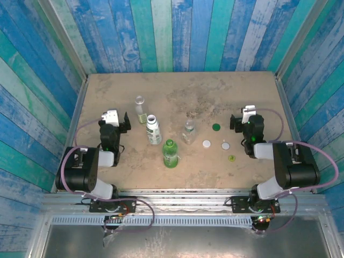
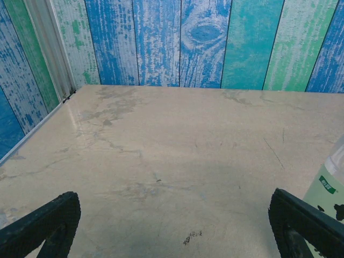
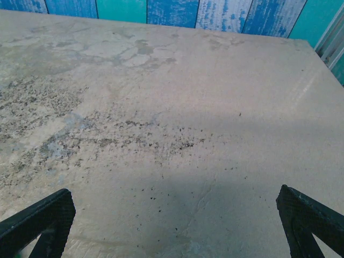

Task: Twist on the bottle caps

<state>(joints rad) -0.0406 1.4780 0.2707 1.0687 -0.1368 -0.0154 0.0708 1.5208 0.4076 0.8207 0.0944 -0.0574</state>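
Translucent green plastic bottle (image 1: 170, 153), white-labelled bottle (image 1: 153, 129) (print illegible) and two clear bottles (image 1: 140, 109) stand between the left gripper (image 2: 172, 231) and right gripper (image 3: 172, 226), both wide-spread and empty. Four round plastic caps (image 1: 216, 127) lie nearer the right.

Four bottles crowd the middle-left of the table (image 1: 258, 86): clear bottle (image 1: 140, 109) at the back, labelled bottle (image 1: 153, 129) just beside it, green bottle (image 1: 170, 153) nearest, second clear bottle (image 1: 188, 132) to its right, with tight gaps between them. Right of those, the caps (image 1: 216, 127) lie flat and scattered, too low to block anything. The far strip is bare right up to the wall (image 1: 177, 35). The left gripper (image 2: 173, 199) faces bare table, the clear bottle (image 2: 329, 183) crowding its right finger. Bare table ahead of the right gripper (image 3: 174, 196) too.
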